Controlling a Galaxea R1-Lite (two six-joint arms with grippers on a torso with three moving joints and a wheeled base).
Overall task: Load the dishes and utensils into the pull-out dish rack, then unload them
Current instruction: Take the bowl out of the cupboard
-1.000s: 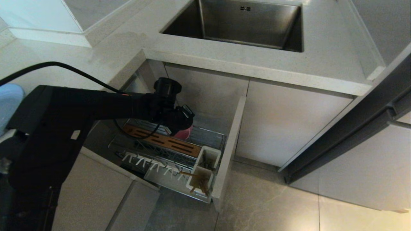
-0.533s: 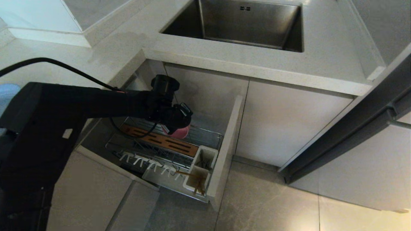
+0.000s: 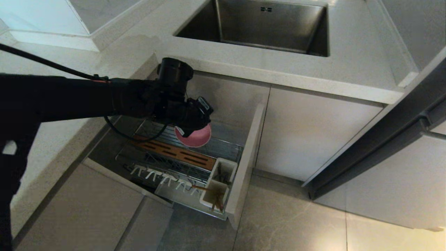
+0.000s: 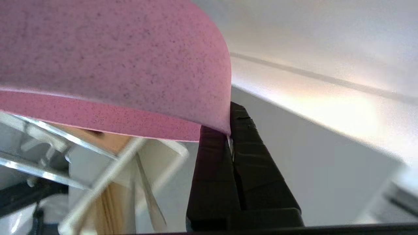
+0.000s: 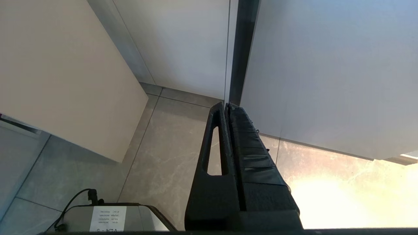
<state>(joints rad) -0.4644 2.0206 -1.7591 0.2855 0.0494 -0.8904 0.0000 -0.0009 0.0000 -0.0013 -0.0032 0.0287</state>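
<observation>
The left gripper (image 3: pixel 190 129) holds the pink bowl (image 3: pixel 193 137) in the air, just above the back part of the pull-out rack (image 3: pixel 181 162). Its jaws are pinched tight on the rim of the bowl, which shows well in the left wrist view. The bowl is tipped on its side and does not touch the rack.

The rack is pulled out from under the tabletop (image 3: pixel 244 66), below the sink (image 3: pixel 264 28). The wooden strip (image 3: pixel 174 153) with slots has no dish in it, and nothing sits on the white prongs (image 3: pixel 156 174). The chopsticks (image 3: pixel 209 195) stand in a white cup (image 3: pixel 216 195) at the front corner of the rack. Something thin and silver stands in the next cup, maybe the spoon, but I cannot tell for sure. The blue plate is not in any view.

I think this is the unloading part. The bowl looks like it is coming out. The chopsticks are left to take out, and maybe the spoon too.

The right gripper (image 5: pixel 227 106) points level, well above the floor (image 5: pixel 169 156), with its jaws pressed together on nothing.
</observation>
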